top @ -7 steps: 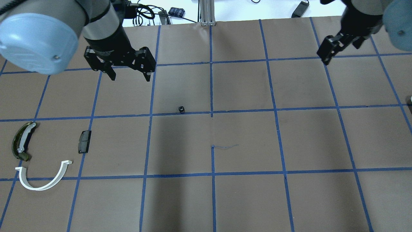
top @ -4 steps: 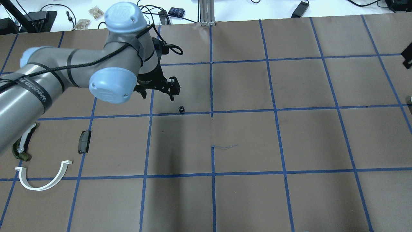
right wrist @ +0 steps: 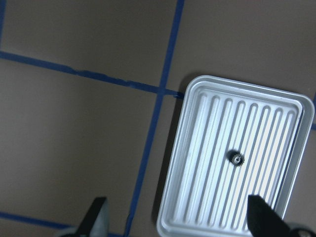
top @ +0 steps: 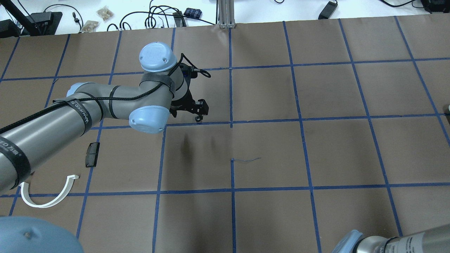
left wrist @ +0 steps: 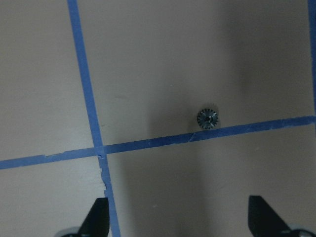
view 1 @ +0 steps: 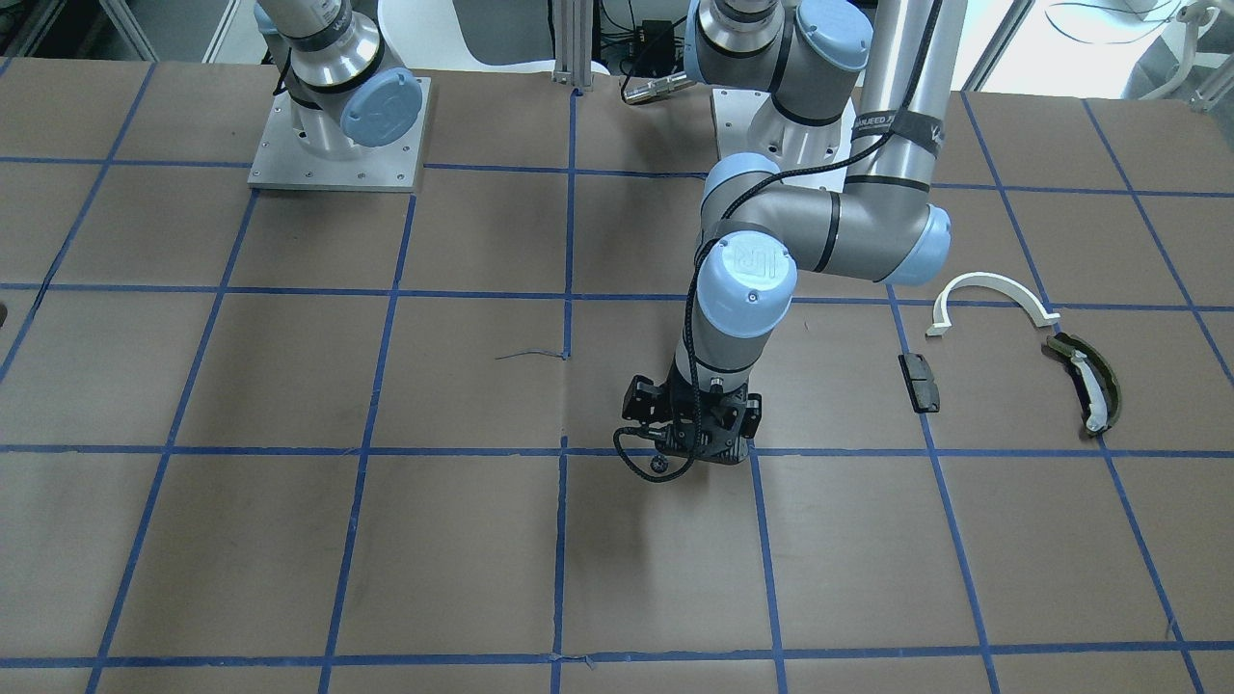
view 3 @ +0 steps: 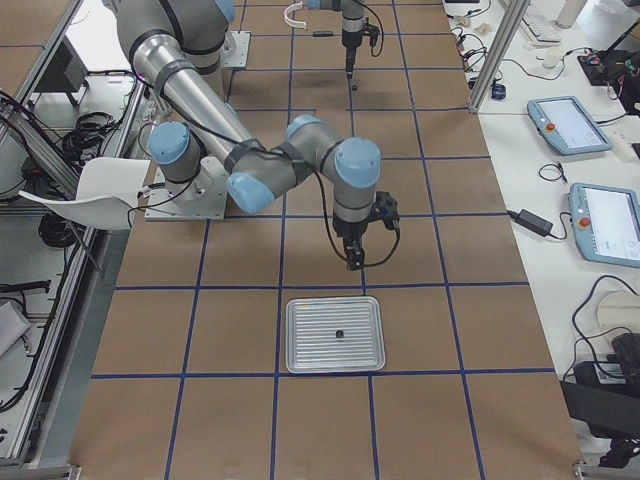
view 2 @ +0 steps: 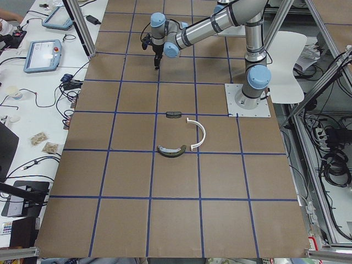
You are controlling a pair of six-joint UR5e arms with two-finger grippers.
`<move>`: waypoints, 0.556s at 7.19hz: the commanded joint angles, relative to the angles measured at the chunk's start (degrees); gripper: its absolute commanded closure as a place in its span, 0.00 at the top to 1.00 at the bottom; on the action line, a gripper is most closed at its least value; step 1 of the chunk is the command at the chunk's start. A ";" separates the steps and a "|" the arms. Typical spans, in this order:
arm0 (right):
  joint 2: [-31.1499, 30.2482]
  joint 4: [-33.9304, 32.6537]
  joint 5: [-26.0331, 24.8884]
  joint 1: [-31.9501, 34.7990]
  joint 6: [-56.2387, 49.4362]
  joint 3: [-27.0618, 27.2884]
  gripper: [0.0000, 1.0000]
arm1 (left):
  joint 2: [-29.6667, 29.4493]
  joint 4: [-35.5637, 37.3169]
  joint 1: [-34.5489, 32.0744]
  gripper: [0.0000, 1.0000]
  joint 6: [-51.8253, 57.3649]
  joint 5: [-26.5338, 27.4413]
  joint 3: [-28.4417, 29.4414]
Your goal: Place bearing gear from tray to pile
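Brown paper ruled into squares by blue tape covers the table [view 1: 289,386]; both claws are spread and nothing is gripped.
Towards the left end edge the pile [view 2: 205,133] is laid out as separate parts: nearest the robot's edge a thin, smooth white half-ring arc [view 1: 985,280], beyond it a small dark rectangular block [view 1: 920,383] and an olive-green curved piece [view 1: 1099,386] with a white insert. Farther out, mid-table, the left gripper [left wrist: 177,219] is hung with its fingers apart over a tiny toothed loose gear [left wrist: 208,118], set just beside a tape line. Towards the right end edge the right gripper [right wrist: 180,222] is held released near a ribbed silver tray [view 3: 310,340], where the bearing gear [right wrist: 237,158] is seated among the ribs.
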 commanded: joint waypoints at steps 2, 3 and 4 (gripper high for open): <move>14.72 -14.06 1.47 -6.82 -10.44 -0.18 1.00 | -5.52 3.16 -0.91 1.00 -0.59 -0.40 1.43; 16.31 -15.55 1.21 -6.91 -10.82 -0.52 0.97 | -5.97 3.51 -0.91 1.00 -0.41 -0.31 1.52; 16.50 -16.35 1.12 -6.92 -10.73 -0.44 0.96 | -6.24 3.43 -0.91 0.91 -0.50 -0.14 1.61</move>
